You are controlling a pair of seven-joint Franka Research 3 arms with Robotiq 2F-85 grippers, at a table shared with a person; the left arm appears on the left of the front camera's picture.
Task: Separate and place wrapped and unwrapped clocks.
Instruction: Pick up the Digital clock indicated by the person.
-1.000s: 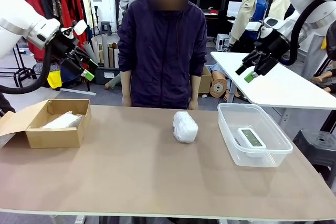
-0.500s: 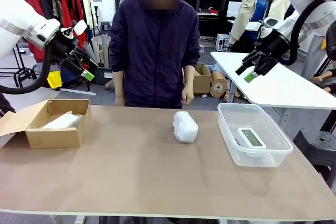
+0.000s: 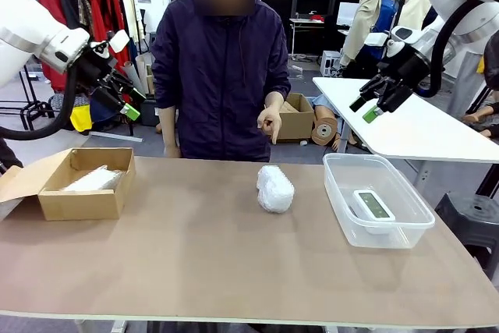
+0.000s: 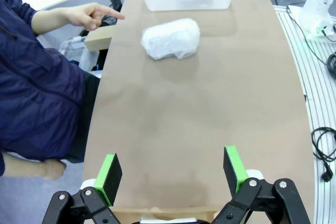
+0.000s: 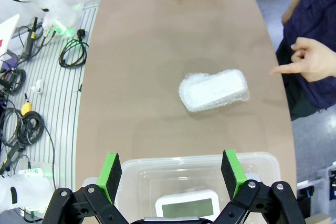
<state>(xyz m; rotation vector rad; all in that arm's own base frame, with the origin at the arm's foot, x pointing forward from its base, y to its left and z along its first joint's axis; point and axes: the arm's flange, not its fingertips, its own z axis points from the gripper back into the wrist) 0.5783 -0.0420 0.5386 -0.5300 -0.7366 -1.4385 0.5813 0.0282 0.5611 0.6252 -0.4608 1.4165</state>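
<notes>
The wrapped lump (image 3: 275, 188) lies mid-worktop (image 3: 195, 271), between box (image 3: 78, 204) and tub (image 3: 335, 193). It is likely light, with soft, slippery film: pinch across its narrow middle. The left gripper (image 3: 132, 101) and right gripper (image 3: 364, 108) hang raised, jaws apart.

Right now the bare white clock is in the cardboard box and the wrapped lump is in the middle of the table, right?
No. The bare white clock sits in the clear plastic tub, not the cardboard box, as the front view shows. The wrapped lump is in the middle of the table.
</notes>
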